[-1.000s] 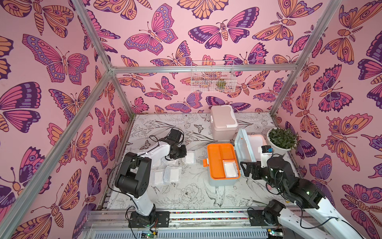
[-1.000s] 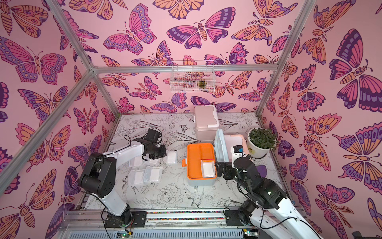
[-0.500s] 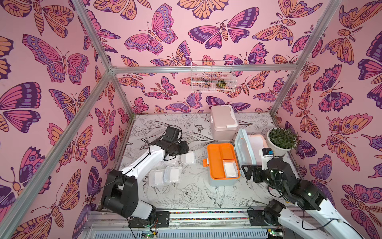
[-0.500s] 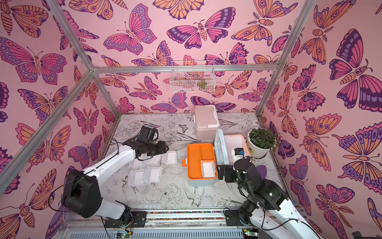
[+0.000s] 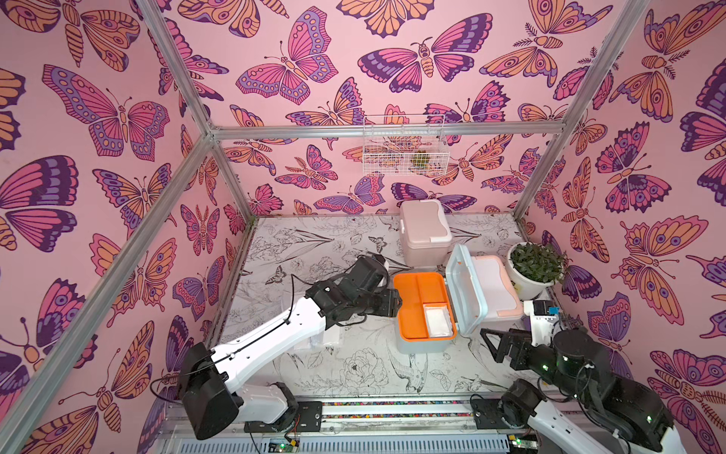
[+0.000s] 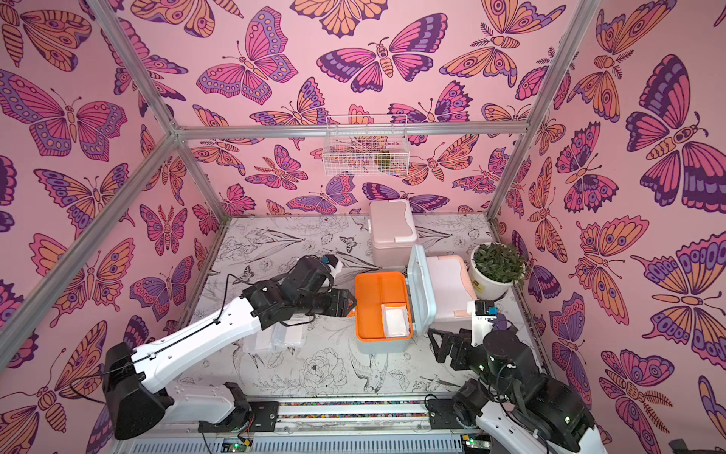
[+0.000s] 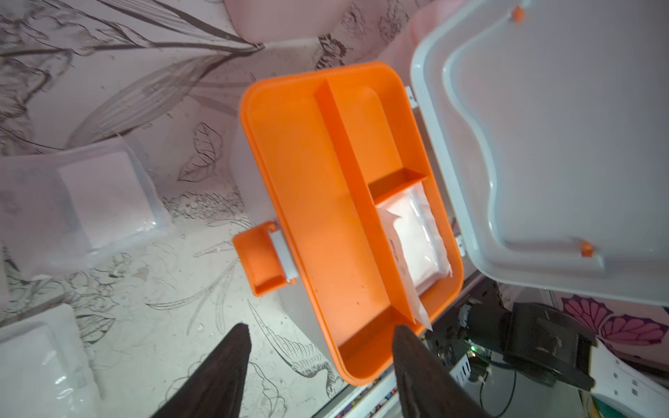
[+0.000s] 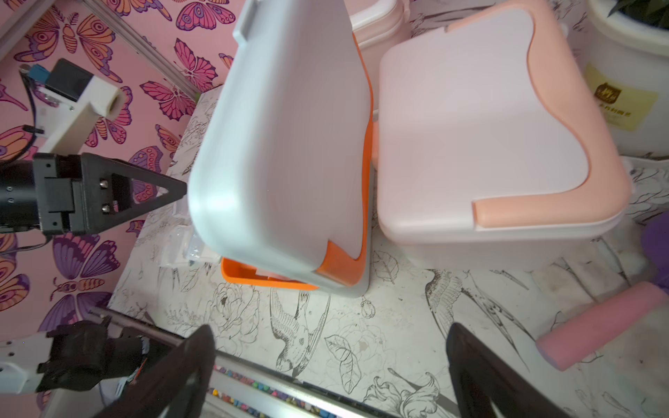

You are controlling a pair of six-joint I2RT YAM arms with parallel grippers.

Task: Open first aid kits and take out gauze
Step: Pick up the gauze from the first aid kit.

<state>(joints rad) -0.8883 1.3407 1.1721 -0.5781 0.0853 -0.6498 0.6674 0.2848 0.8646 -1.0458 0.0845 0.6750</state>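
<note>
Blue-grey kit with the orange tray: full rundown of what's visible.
Blue-grey kit stands on the table. It looks like smooth plastic, with its lid swung up near vertical. Orange divided tray fills the top; one compartment holds a gauze packet, the others are bare. Orange latch hangs open. Left gripper, open, hovers over one tray edge.

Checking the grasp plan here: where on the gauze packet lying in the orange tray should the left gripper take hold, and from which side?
Probably its sealed end, from above. The gauze packet fills its walled compartment of the orange tray, so its sides are shut off; that end rides up the wall. The raised lid blocks the hinge side.
</note>
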